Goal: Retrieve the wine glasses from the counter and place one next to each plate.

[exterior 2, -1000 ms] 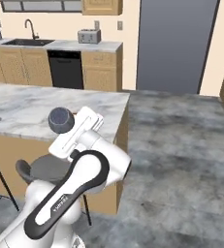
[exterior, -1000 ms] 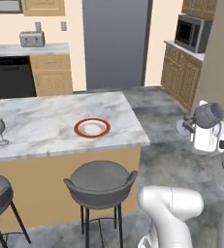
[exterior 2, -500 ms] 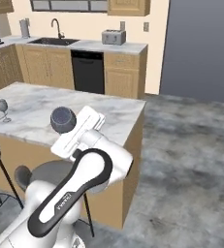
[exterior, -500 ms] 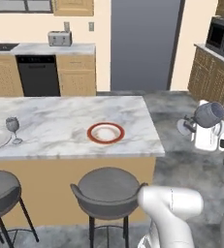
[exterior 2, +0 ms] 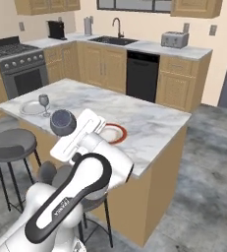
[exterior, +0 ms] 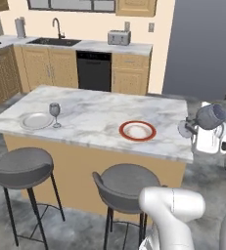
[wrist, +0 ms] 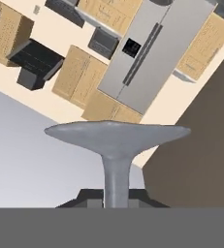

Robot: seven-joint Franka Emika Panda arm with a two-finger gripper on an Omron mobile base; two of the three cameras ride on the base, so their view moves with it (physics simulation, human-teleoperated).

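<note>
On the left of the marble table, a pale plate is lying flat with one wine glass standing upright just beside it, on its right. Farther right, the red-rimmed plate is sitting alone near the table's end. Off the right edge, the raised jaws are gripping a second wine glass by its stem, holding it tipped on its side, clear of the table.

Home kitchen, as I see it from the base.
At my 12 o'clock sits a marble island with stools; beyond it, sink, dishwasher, toaster; a stove at 10.
</note>
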